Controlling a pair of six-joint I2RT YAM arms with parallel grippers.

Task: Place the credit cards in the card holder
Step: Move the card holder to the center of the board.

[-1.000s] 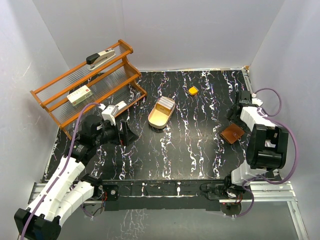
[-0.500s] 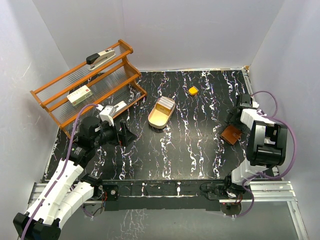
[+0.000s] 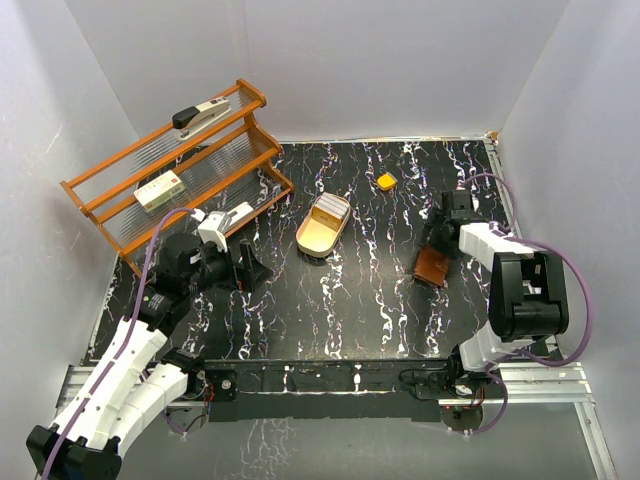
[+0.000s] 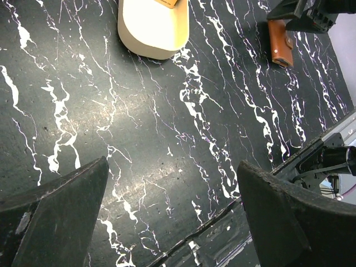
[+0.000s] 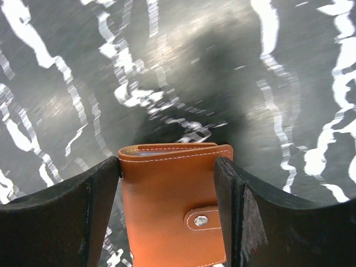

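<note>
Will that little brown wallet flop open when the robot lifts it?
Probably not: the card holder is folded, and its snap tab looks fastened. Its leather looks smooth, so it might slip from the right gripper. It looks thin, so it is likely light.

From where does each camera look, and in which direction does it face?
Top external: above and behind the bases, looking down on the table; left arm and right arm show.
Left wrist: faces down and forward to the tray; its open jaws show.
Right wrist: faces down at the wallet between its jaws.
Shared: left wrist and top both show tray and wallet.
</note>
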